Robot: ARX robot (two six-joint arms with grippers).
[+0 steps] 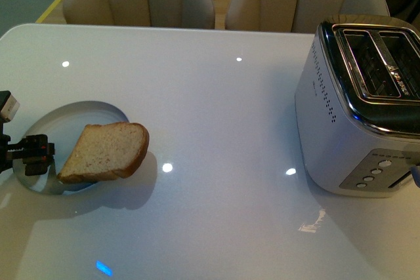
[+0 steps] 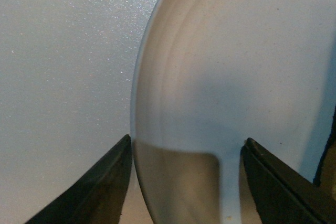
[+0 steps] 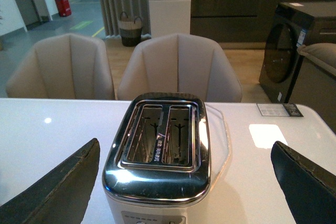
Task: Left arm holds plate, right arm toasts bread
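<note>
Down at the near left of the white tabletop (image 1: 223, 116), the plate (image 1: 69, 117) carries the bread (image 1: 105, 151), and the slice's rounded end hangs past the plate's right rim. The left hand (image 2: 186, 140) sits at the plate's left edge, fingers spread wide with the rim running between them, gripping nothing. At the right stands a silver two-slot toaster (image 3: 160, 145), both slots empty. The right hand (image 3: 185, 144) faces it from the near side, fingers wide apart and empty.
</note>
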